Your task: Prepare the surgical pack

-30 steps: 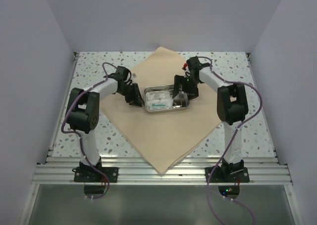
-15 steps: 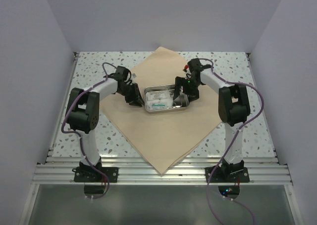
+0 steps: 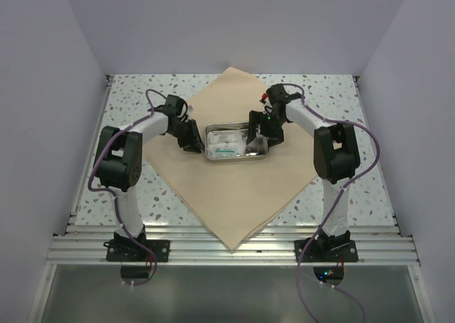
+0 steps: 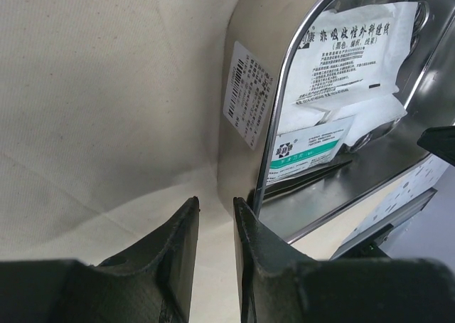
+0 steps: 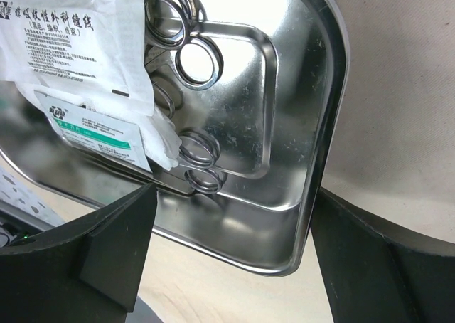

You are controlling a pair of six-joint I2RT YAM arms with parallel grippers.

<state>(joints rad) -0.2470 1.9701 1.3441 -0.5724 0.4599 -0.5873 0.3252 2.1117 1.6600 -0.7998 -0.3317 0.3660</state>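
Top external | tray [image 3: 238, 159] sits mid cloth [image 3: 234, 202] | both arms bent, reaching inward, low | left pincer [image 4: 215, 205] narrowly parted beside tray's left end | right pincer [image 5: 234, 191] spread wide, straddling right end

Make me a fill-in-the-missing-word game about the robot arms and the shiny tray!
1. The shiny steel tray sits on a big beige ___.
2. Metal ring handles lie in the tray next to white printed ___.
3. The right gripper has its jaws wide ___.
4. The left gripper is at the tray's ___ end.

Missing words: cloth, packets, open, left.
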